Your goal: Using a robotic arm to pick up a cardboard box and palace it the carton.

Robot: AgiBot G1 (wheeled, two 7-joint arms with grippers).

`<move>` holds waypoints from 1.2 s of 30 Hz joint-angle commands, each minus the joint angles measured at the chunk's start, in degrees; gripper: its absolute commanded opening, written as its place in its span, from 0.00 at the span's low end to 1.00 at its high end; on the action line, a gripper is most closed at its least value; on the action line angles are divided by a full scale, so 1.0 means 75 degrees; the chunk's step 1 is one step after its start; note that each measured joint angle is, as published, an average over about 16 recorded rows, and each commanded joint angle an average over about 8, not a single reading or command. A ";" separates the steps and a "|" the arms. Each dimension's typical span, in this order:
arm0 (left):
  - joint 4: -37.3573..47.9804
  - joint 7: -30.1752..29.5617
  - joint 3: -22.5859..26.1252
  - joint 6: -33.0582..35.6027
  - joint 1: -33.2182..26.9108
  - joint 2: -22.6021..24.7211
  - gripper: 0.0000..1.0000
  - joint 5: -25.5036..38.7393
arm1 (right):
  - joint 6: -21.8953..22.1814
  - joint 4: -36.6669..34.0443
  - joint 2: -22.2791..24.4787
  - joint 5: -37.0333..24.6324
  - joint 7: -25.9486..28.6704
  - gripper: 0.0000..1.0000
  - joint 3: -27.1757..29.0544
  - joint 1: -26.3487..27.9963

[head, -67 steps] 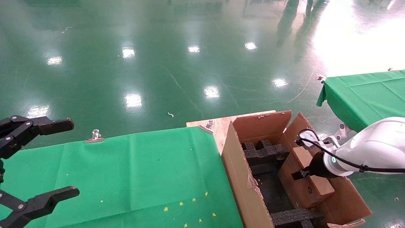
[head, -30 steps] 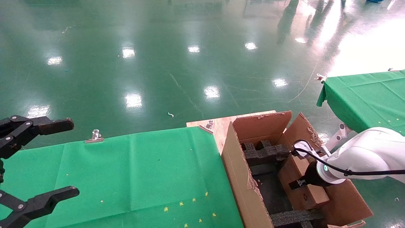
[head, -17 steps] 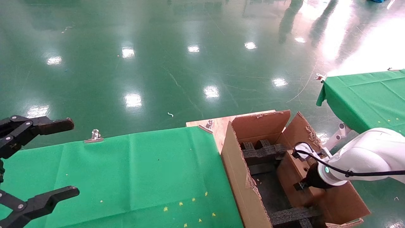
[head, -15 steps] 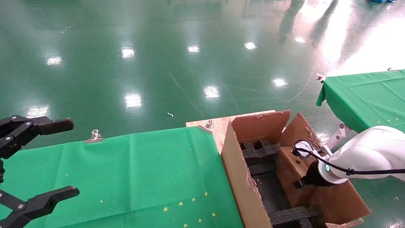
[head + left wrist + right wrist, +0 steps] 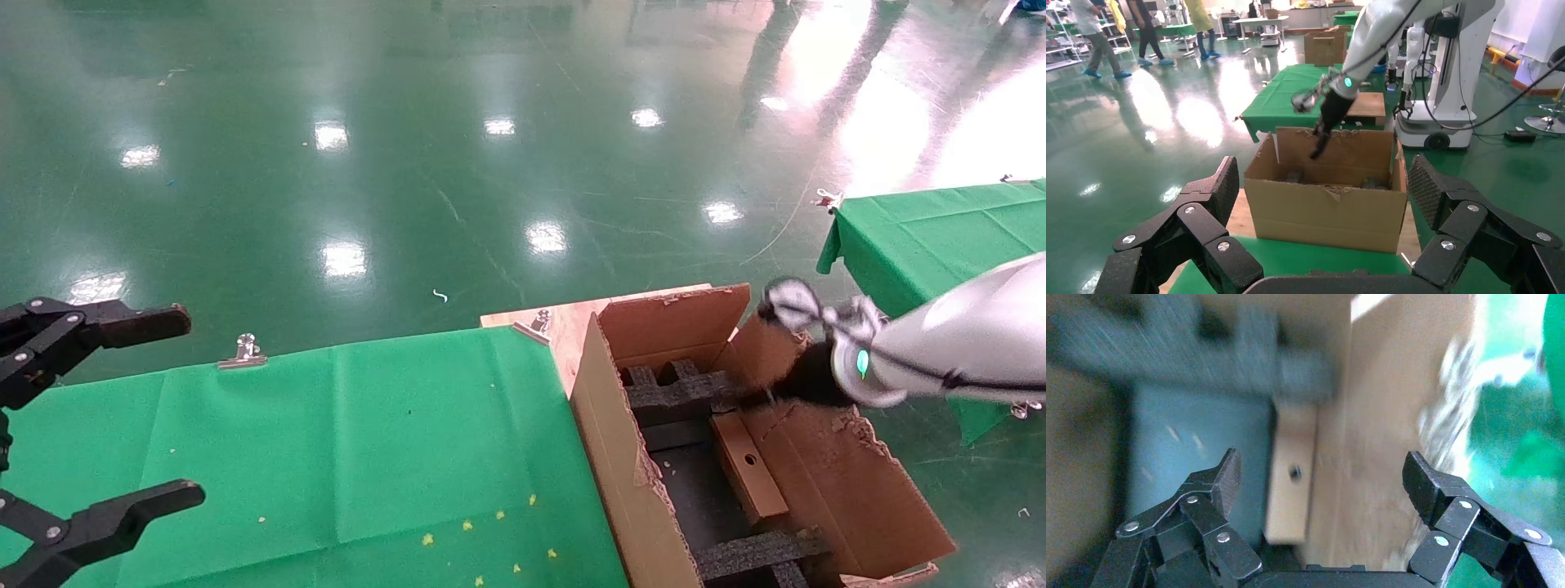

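One carton (image 5: pixel 621 457) stands at the right edge of the green table (image 5: pixel 368 441), with one cardboard box (image 5: pixel 748 469) inside it and two black foam blocks (image 5: pixel 678 388). Two silver clips (image 5: pixel 245 351) sit along the table's far edge. A second green table (image 5: pixel 932 237) stands beyond the right corner.

Workshop hall with a glossy green floor and cloth-covered benches

The polished green floor (image 5: pixel 458 163) mirrors rows of ceiling lights and a broad glare at the far right. A green cloth (image 5: pixel 343 441) covers the near worktop (image 5: pixel 572 322), whose bare wood shows at one corner, held by metal clips (image 5: pixel 245 351). A second green-draped table (image 5: pixel 932 237) stands to the right. The left wrist view shows people (image 5: pixel 1144 30) walking, more green tables (image 5: pixel 1291 92) and another brown box (image 5: pixel 1324 48) far back.
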 commanded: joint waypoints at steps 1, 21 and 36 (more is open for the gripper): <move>0.0000 0.0000 0.0000 0.0000 0.0000 0.0000 1.00 0.0000 | -0.0008 0.0308 0.0172 -0.0060 0.0094 1.00 0.0134 0.0336; 0.0002 0.0001 0.0000 -0.0003 0.0001 -0.0002 1.00 -0.0002 | -0.0619 0.1084 0.0696 0.4728 -0.3790 1.00 0.1787 0.1589; 0.0003 0.0001 0.0002 -0.0002 0.0002 -0.0002 1.00 -0.0003 | -0.1469 0.0957 0.0526 0.5301 -0.5253 1.00 0.3659 0.0174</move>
